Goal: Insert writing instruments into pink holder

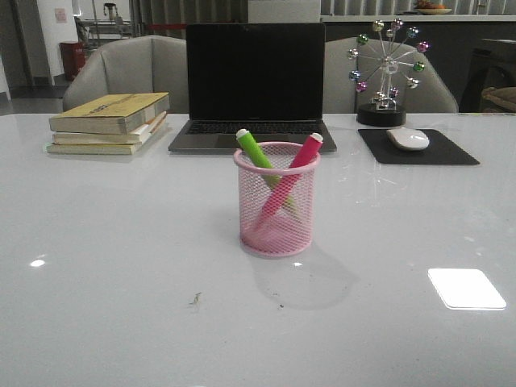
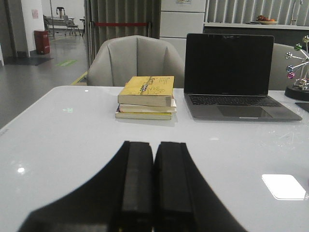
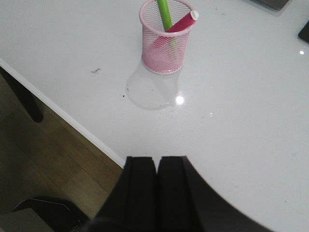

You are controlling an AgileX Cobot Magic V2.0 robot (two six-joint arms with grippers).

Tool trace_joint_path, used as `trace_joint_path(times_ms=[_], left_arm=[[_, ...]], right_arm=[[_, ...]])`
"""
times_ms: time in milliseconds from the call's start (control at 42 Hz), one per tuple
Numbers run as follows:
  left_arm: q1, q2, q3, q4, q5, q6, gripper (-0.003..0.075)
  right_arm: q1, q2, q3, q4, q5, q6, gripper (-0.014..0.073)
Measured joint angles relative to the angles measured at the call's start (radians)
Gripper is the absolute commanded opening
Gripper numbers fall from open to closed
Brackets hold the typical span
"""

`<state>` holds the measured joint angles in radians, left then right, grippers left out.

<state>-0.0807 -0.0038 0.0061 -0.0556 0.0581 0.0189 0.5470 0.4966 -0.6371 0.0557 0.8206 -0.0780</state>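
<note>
The pink holder (image 1: 276, 201) stands upright in the middle of the white table (image 1: 97, 242). Inside it lean a lime green marker (image 1: 256, 152) and a magenta marker (image 1: 300, 159), crossing, their white ends above the rim. The right wrist view shows the same pink holder (image 3: 166, 38) with the green marker (image 3: 164, 13) and the magenta marker (image 3: 183, 21) in it. My right gripper (image 3: 157, 160) is shut and empty, over the table's near edge, well away from the holder. My left gripper (image 2: 154, 146) is shut and empty above bare table. Neither gripper shows in the front view.
A stack of books (image 1: 110, 122) lies at the back left, an open laptop (image 1: 254, 85) behind the holder, a mouse (image 1: 408, 139) on a black pad (image 1: 419, 147) and a ferris-wheel ornament (image 1: 385, 72) at the back right. The table's front edge (image 3: 63, 113) drops to floor.
</note>
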Motion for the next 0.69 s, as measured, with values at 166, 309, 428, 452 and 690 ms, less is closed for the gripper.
trace_joint_path(times_ms=[166, 309, 428, 452, 690], left_arm=[[0.0, 0.0, 0.0, -0.032, -0.012, 0.047, 0.0091], [0.0, 0.0, 0.0, -0.038, -0.014, 0.049, 0.0091], [0.0, 0.0, 0.0, -0.038, -0.014, 0.051, 0.0091], [0.0, 0.0, 0.0, -0.038, -0.014, 0.051, 0.0091], [0.0, 0.0, 0.0, -0.038, -0.014, 0.053, 0.0091]], right_arm=[[0.0, 0.0, 0.0, 0.0, 0.0, 0.0, 0.0058], [0.0, 0.0, 0.0, 0.0, 0.0, 0.0, 0.0058], [0.0, 0.0, 0.0, 0.0, 0.0, 0.0, 0.0058], [0.0, 0.0, 0.0, 0.0, 0.0, 0.0, 0.0058], [0.0, 0.0, 0.0, 0.0, 0.0, 0.0, 0.0058]])
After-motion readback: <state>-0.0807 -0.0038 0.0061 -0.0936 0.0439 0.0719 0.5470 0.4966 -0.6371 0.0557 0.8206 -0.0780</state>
